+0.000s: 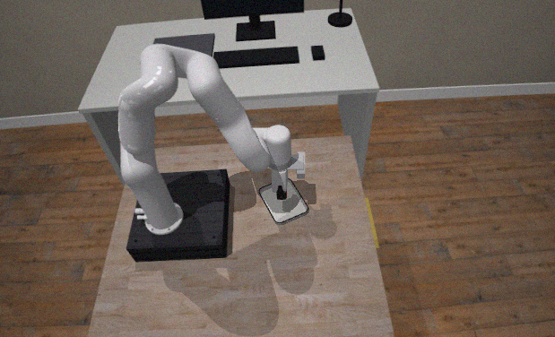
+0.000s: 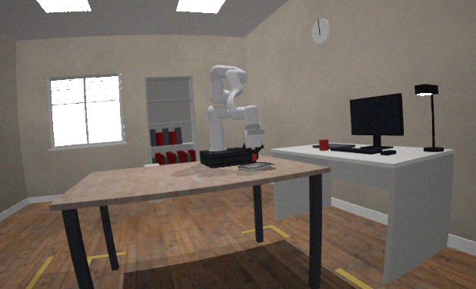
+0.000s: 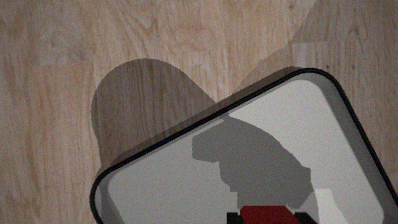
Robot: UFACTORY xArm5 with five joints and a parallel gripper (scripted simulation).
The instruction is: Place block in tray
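Note:
The white tray with a dark rim lies on the wooden table, to the right of the arm's black base. My gripper points straight down over the tray's far half and is shut on the red block. In the wrist view the block shows at the bottom edge between the dark fingertips, above the tray floor, where the gripper's shadow falls. In the exterior view the block hangs a little above the tray. I cannot tell whether the block touches the floor.
The arm's black base stands left of the tray. A white desk with a monitor, a keyboard and a lamp stands behind the table. The table's right edge is some way from the tray.

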